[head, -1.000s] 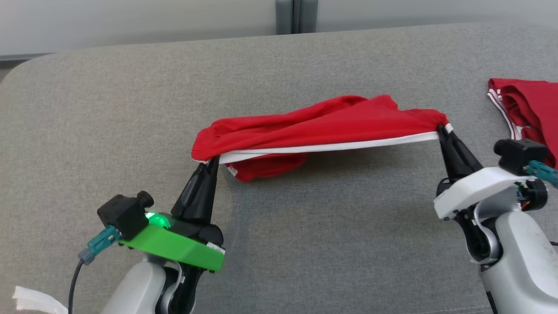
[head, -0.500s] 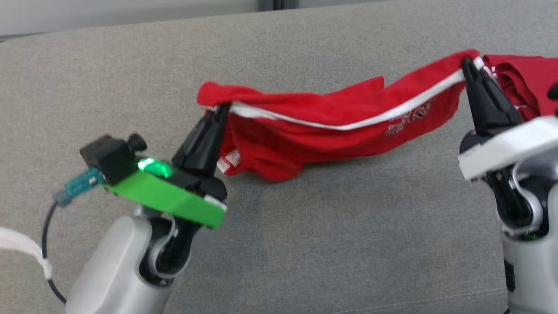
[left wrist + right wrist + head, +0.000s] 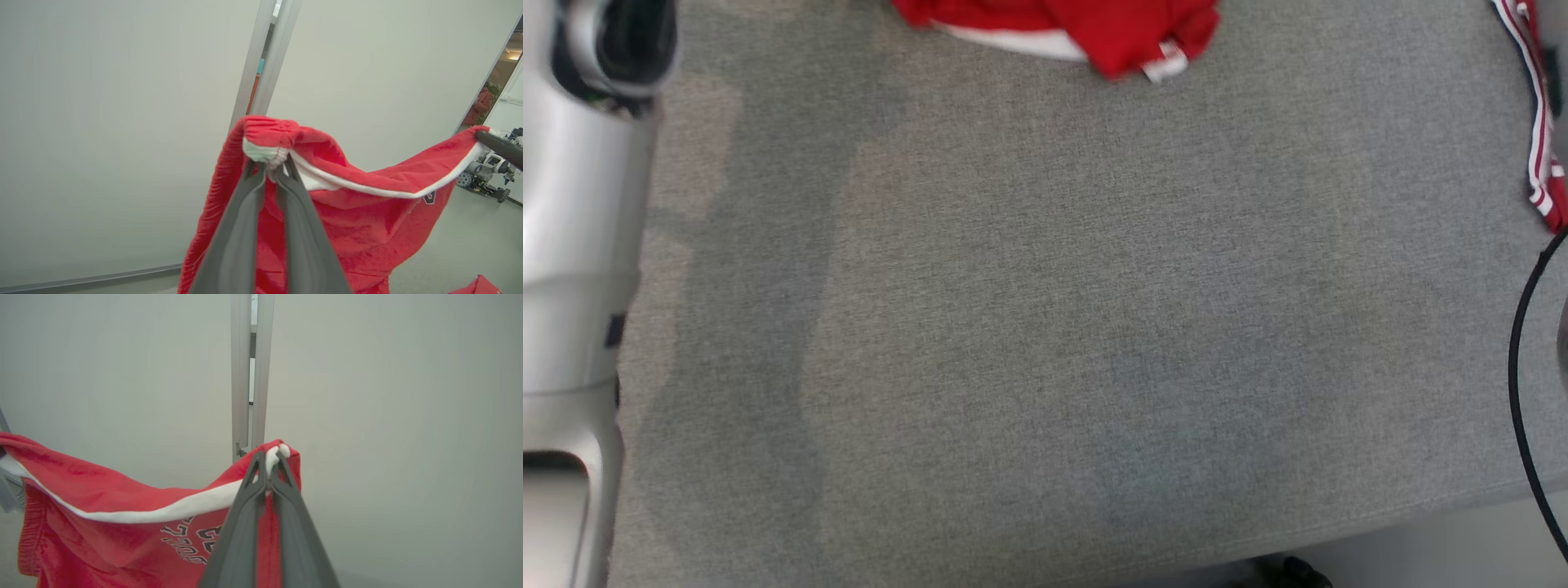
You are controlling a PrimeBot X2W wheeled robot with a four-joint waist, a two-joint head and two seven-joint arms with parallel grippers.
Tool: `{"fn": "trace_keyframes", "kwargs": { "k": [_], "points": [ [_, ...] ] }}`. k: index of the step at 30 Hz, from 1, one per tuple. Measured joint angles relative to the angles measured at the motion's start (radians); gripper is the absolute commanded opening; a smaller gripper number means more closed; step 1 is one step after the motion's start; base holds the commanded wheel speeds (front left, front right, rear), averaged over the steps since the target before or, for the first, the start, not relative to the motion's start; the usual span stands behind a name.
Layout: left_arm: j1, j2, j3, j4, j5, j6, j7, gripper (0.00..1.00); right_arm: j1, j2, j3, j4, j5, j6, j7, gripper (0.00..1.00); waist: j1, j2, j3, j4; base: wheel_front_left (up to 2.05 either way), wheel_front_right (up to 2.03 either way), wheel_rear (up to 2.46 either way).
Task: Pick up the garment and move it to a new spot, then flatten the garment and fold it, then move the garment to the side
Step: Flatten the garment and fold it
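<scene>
The left claw point(image 3: 269, 166) is pinching tight on one end of the white waistband and the right claw point(image 3: 268, 458) is clamping the other. The red garment point(image 3: 367, 220) is sagging between and below them, over the desk point(image 3: 1045, 327). I'd be spreading both claws evenly, tautening the band before lowering.

Beneath me, a flat grey woven-fabric surface point(image 3: 1045, 327), shadowed on the left, ends at a straight edge over pale smooth floor point(image 3: 1421, 547). Ahead, plain pale grey wall panels point(image 3: 102, 122) meet at a vertical metal post point(image 3: 247, 375). Beyond the far panel, an open doorway point(image 3: 504, 81).
</scene>
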Motion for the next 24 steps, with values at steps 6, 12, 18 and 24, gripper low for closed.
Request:
{"fn": "trace_keyframes", "kwargs": {
  "k": [6, 12, 18, 24],
  "points": [
    [-0.185, -0.016, 0.029, 0.05, 0.026, -0.008, -0.114, 0.0, -0.203, -0.019, 0.023, 0.058, -0.113, 0.0, -0.242, 0.0, 0.0, 0.0, 0.066, -0.033, 0.0, 0.0, 0.0],
    [-0.216, -0.002, 0.014, 0.024, 0.024, -0.024, -0.184, 0.0, -0.22, -0.046, 0.078, 0.113, -0.109, 0.0, -0.298, 0.0, -0.0002, 0.0, 0.088, -0.046, 0.0, 0.0, 0.0],
    [-0.045, 0.022, -0.079, 0.089, 0.009, -0.028, -0.2, 0.0, -0.018, -0.066, 0.163, 0.184, -0.026, -0.001, -0.226, 0.0, -0.0002, 0.0, 0.098, -0.052, 0.0, 0.0, 0.0],
    [0.17, 0.032, -0.189, 0.12, -0.073, -0.029, -0.211, 0.0, 0.26, -0.134, 0.261, 0.133, 0.111, 0.0, -0.179, 0.0, -0.0002, 0.0001, 0.073, -0.051, 0.0, 0.0, 0.0]
  ]
}}
